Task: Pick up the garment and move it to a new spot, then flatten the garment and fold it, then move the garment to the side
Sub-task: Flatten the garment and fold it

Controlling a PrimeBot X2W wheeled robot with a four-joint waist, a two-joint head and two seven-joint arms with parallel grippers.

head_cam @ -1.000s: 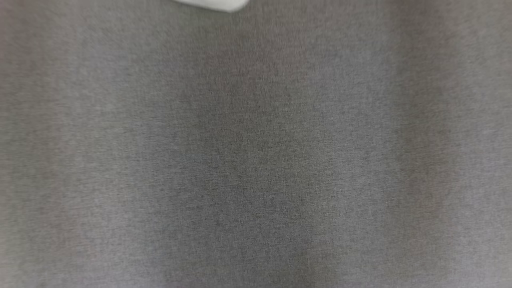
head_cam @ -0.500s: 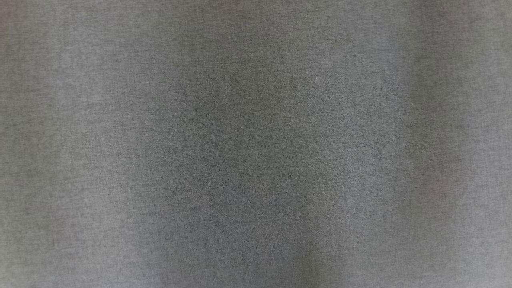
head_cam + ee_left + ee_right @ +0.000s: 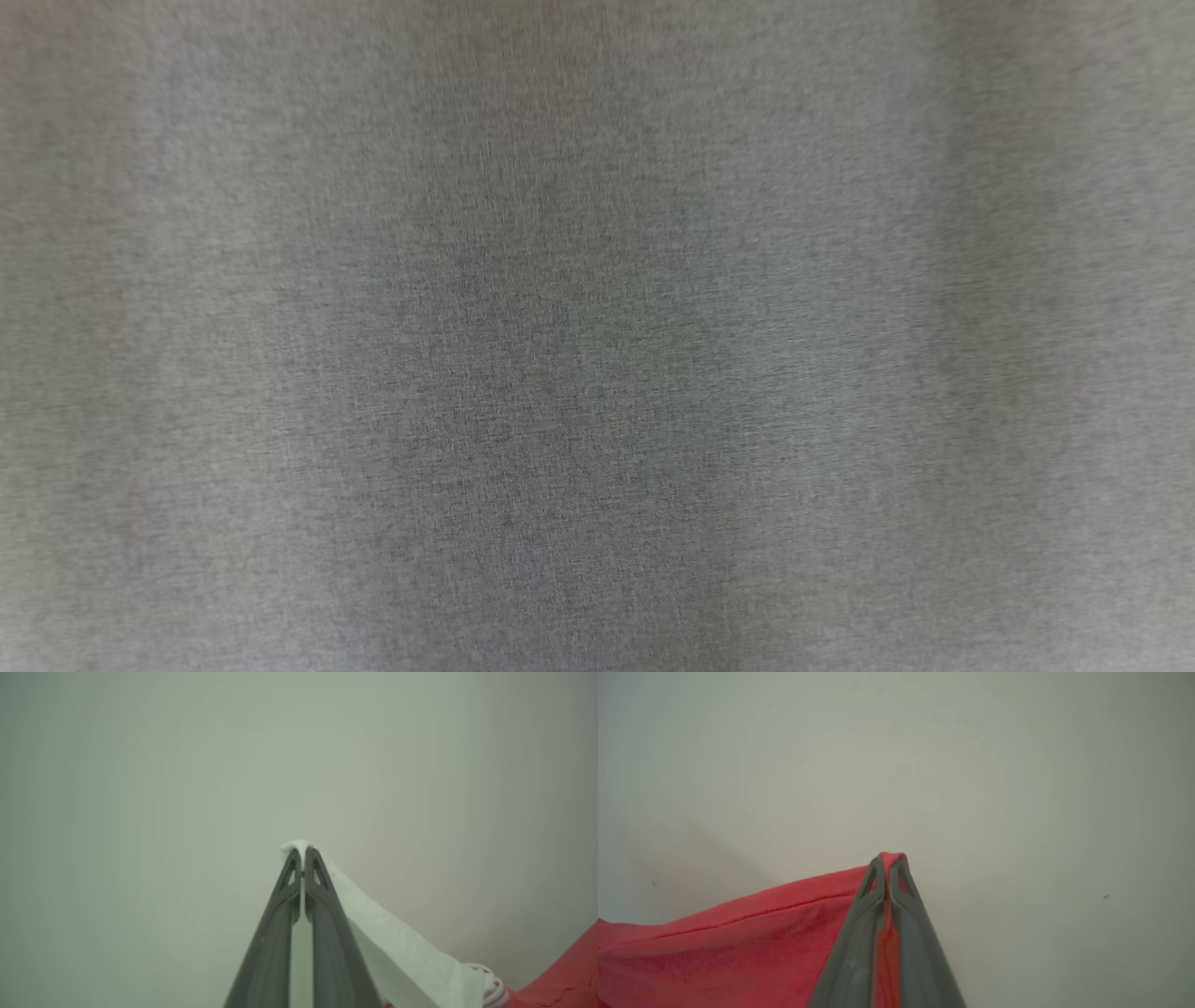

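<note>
I hold the garment (image 3: 714, 947) slung between both: left gripper (image 3: 302, 856) pinching its white trim, right gripper (image 3: 889, 861) its red corner.

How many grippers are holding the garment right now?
2. The left gripper is shut on a white edge of the garment; the right gripper is shut on a red edge.

The soft red fabric garment (image 3: 714, 947) has a white panel (image 3: 397, 947) edged with red-and-white striped trim (image 3: 494, 994). Long fingers (image 3: 275, 933) are dark grey; the smooth surface (image 3: 140, 788) is pale greenish-grey.
</note>
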